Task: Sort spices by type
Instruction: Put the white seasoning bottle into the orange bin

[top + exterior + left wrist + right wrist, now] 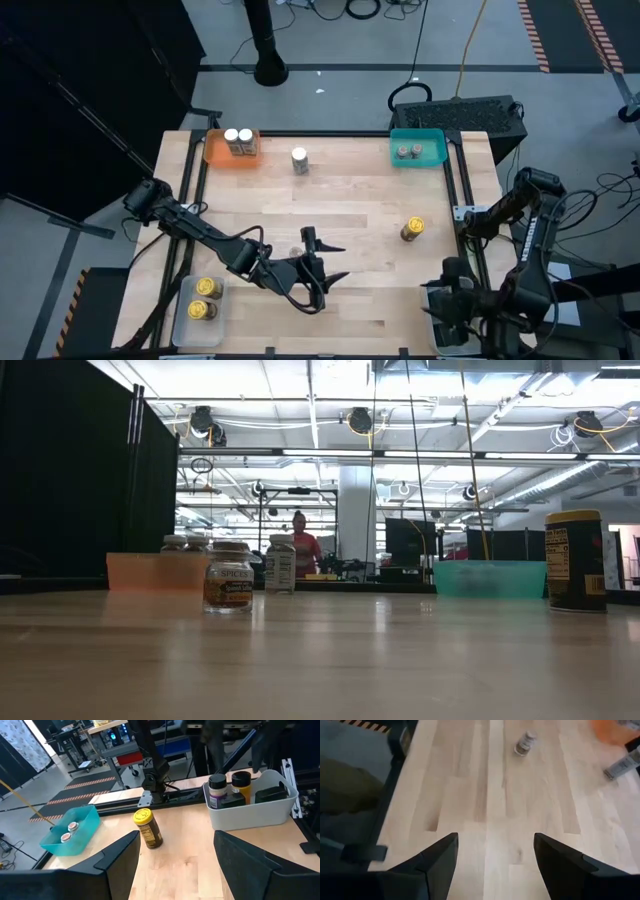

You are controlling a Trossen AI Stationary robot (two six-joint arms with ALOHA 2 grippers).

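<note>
The jars are being put into groups, so each tray holds only one kind. The orange tray (215,150) at the far left corner of the counter (350,220) holds two white-topped jars (238,141). The teal tray (432,148) at the far right holds two grey-lidded jars (408,151). The clear tray (185,322) at the near left corner holds two yellow-lidded jars (204,298). Like sits with like, so those six look done.

Three jars are loose on the counter. One white-topped jar (299,160) stands between the orange and teal trays, nearer the orange one, and I think it belongs there with its twins. One yellow-lidded jar (411,229) stands alone on the right side, far from the clear tray. A small brownish jar with a pale lid (229,577) stands out in the middle, close to the left arm.

The left claw (322,262) hangs over the middle of the counter. Its fingers (120,852) are spread apart and hold nothing. It points at the yellow-lidded jar, so that may be its next pick.

The right claw (492,865) is moving well above the counter at the near right corner. Its fingers are spread too, and nothing is between them, only bare wood.
</note>
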